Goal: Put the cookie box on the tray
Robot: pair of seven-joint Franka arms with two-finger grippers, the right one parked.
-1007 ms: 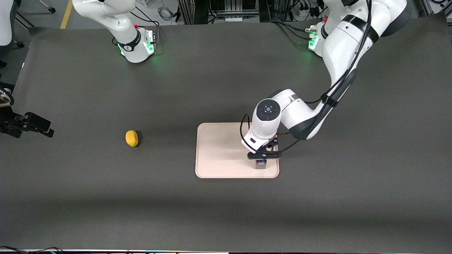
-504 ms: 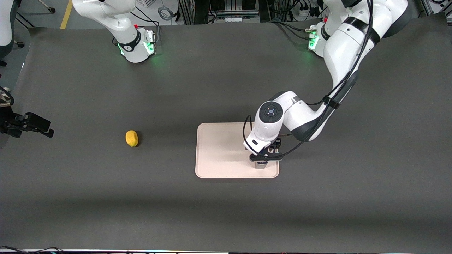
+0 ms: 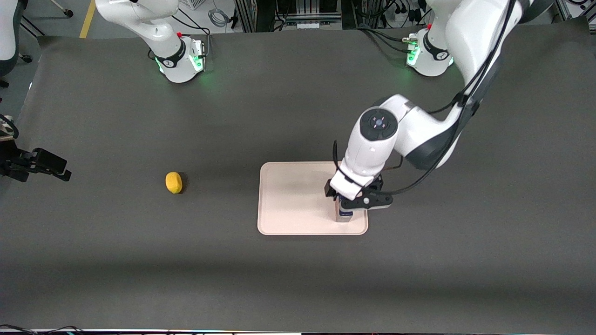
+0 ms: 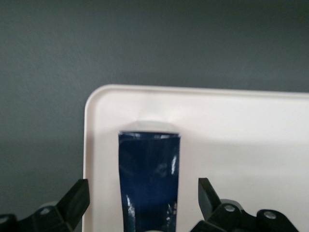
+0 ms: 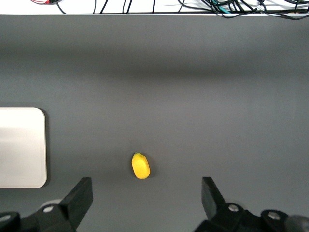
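Observation:
The cookie box (image 3: 344,215), dark blue, lies flat on the pale pinkish-cream tray (image 3: 288,200), in the tray's corner nearest the front camera at the working arm's end. In the left wrist view the cookie box (image 4: 148,179) lies flat on the tray (image 4: 236,130) near its rounded corner. My gripper (image 3: 349,205) hangs just above the box, open. Its black fingers (image 4: 76,199) stand well apart, with tray showing between each finger and the gripper's (image 4: 143,192) box. Nothing is held.
A small yellow lump (image 3: 173,182) lies on the dark table mat toward the parked arm's end, apart from the tray. In the right wrist view the yellow lump (image 5: 140,166) sits beside the tray's end (image 5: 21,147).
The working arm's wrist has lifted and swung toward its own end of the table. The cookie box stays lying on the tray where it was.

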